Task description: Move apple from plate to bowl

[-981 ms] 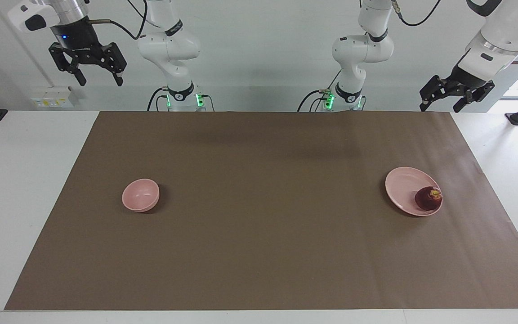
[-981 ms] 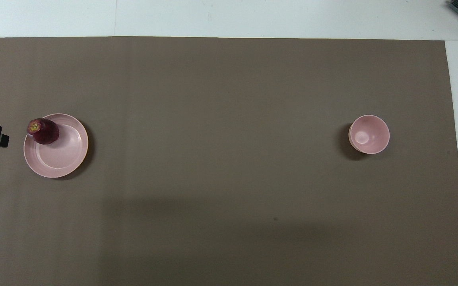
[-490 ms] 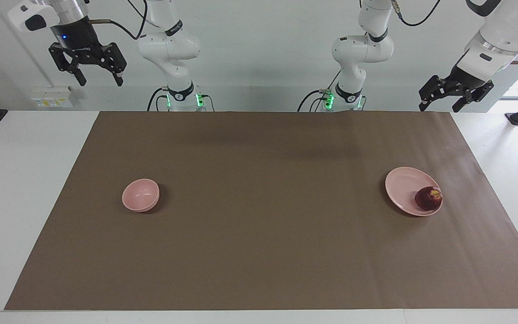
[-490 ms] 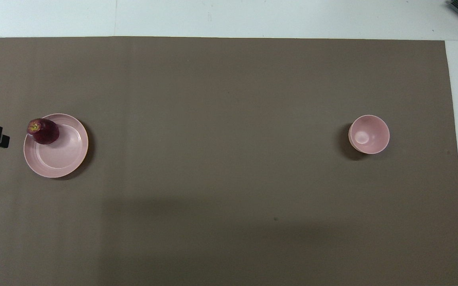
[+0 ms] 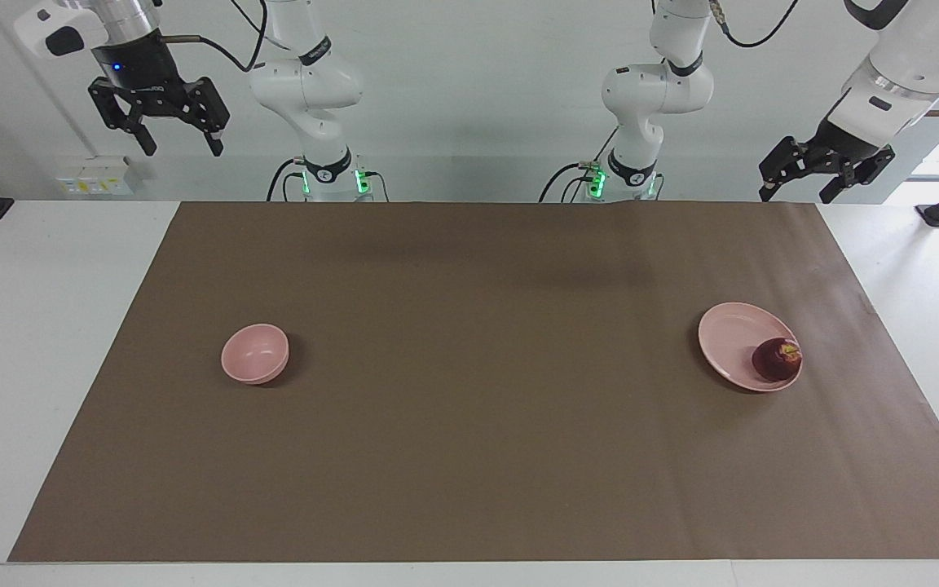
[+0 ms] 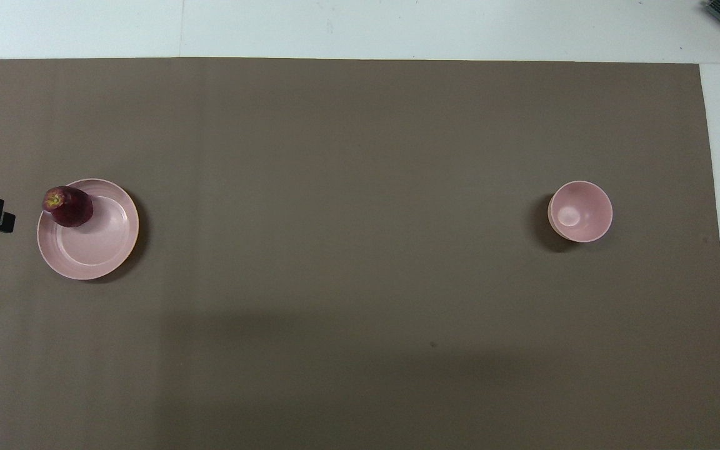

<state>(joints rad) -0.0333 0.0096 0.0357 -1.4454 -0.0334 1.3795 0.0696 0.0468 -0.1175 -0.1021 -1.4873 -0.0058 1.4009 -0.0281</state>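
Progress: nothing done yet; pick, carry and drop all remain, by my reading.
Apple (image 5: 777, 359): sits on plate (image 5: 734, 342), at its rim, toward the left arm's end of the surface (image 5: 469, 456).
Bowl (image 5: 254, 353): holds nothing, well apart, toward the right arm's end.
Left claw (image 5: 822, 175): raised near its base, fingers spread, holding nothing.
Right claw (image 5: 160, 130): waits high, fingers spread, holding nothing.
Writing: none readable.

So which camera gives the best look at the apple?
The overhead view: the apple sits at the plate's edge with its yellowish stem dimple plainly showing. The facing view shows the apple smaller, mostly its dark side, on the plate.
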